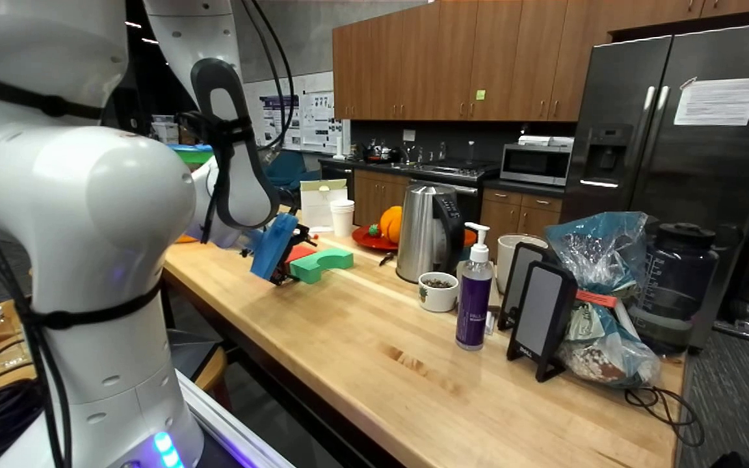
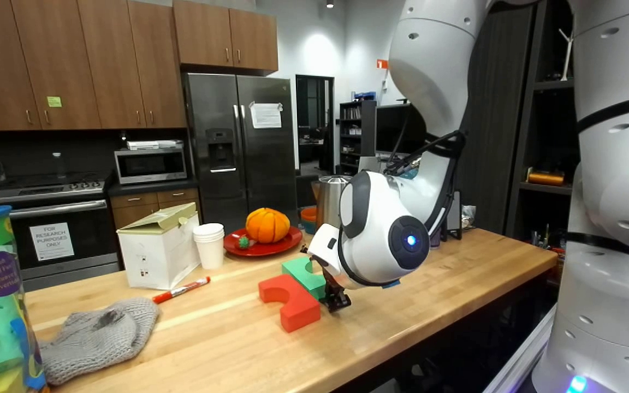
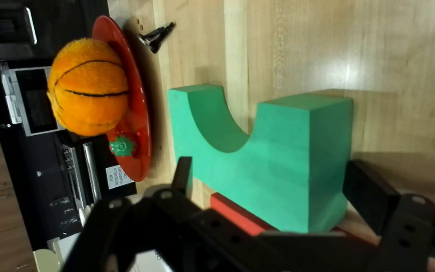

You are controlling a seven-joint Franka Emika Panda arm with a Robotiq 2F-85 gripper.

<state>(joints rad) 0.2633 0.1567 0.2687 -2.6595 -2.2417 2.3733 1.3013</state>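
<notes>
I hold my black two-fingered pincer [image 3: 272, 179] low over the pale wooden tabletop [image 2: 216, 338], its tips wide apart. Between them lies the matte green arch-shaped block [image 3: 278, 153], just beside a matte red arch-shaped block [image 2: 296, 300]; whether my tips touch the green one, I cannot tell.

There are two loose arched blocks [image 3: 274, 162], two speakers [image 1: 535, 309], one kettle [image 1: 417, 231] and one plate [image 2: 265, 250].

green block [image 1: 313, 264] on table [image 1: 342, 338] | kettle [image 1: 419, 234] near white bowl [image 1: 437, 298] | pump bottle [image 1: 473, 302] beside speakers [image 1: 537, 312]
</notes>
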